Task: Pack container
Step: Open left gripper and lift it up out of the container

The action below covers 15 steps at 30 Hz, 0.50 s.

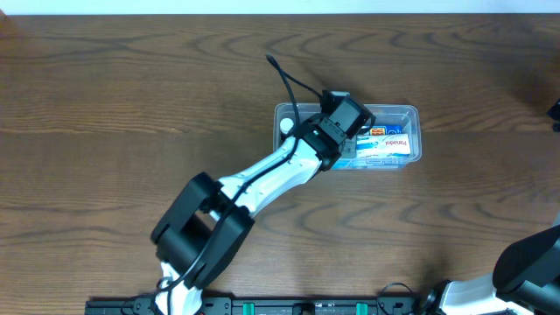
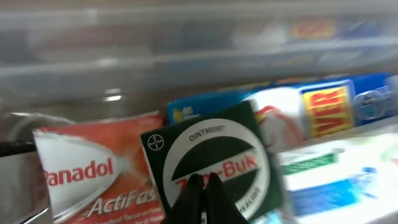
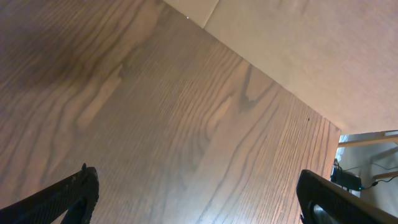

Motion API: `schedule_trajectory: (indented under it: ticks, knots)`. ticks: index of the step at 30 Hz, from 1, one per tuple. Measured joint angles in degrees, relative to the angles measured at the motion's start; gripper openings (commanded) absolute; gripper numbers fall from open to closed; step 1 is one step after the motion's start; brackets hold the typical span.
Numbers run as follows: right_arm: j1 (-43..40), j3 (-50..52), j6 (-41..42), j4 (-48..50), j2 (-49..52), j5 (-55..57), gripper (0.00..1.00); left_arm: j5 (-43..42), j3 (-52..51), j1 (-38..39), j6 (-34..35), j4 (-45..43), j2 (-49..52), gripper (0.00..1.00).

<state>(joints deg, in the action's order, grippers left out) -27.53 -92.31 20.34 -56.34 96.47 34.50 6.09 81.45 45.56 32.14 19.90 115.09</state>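
The clear plastic container [image 1: 413, 112] stands on the wooden table right of centre, with several small medicine boxes inside. My left gripper [image 2: 202, 186] is down inside it, its wrist covering the tub's left half in the overhead view [image 1: 343, 122]. Its fingers are shut together, tips against a dark green Zam-Buk ointment box [image 2: 217, 146], with nothing between them. A red Panadol ActiFast box [image 2: 87, 177] lies to its left, and blue and white boxes [image 2: 323, 112] to its right. The tub's clear wall [image 2: 186, 62] runs behind them. My right gripper [image 3: 199, 190] is open and empty above bare table.
A blue and white Panadol box [image 1: 389, 144] shows in the tub's right half. The right arm [image 1: 529, 262] sits at the front right corner, far from the tub. A black cable [image 1: 289, 83] loops above the left wrist. The table's far edge [image 3: 273, 81] crosses the right wrist view.
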Motion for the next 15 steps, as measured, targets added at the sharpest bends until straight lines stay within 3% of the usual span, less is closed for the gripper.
schedule_trajectory:
  ticks: [15]
  knots:
    - [0.0, 0.0, 0.0, 0.0, 0.0, 0.0, 0.99, 0.3, 0.8, -0.1, -1.1, -0.3, 0.4, 0.07]
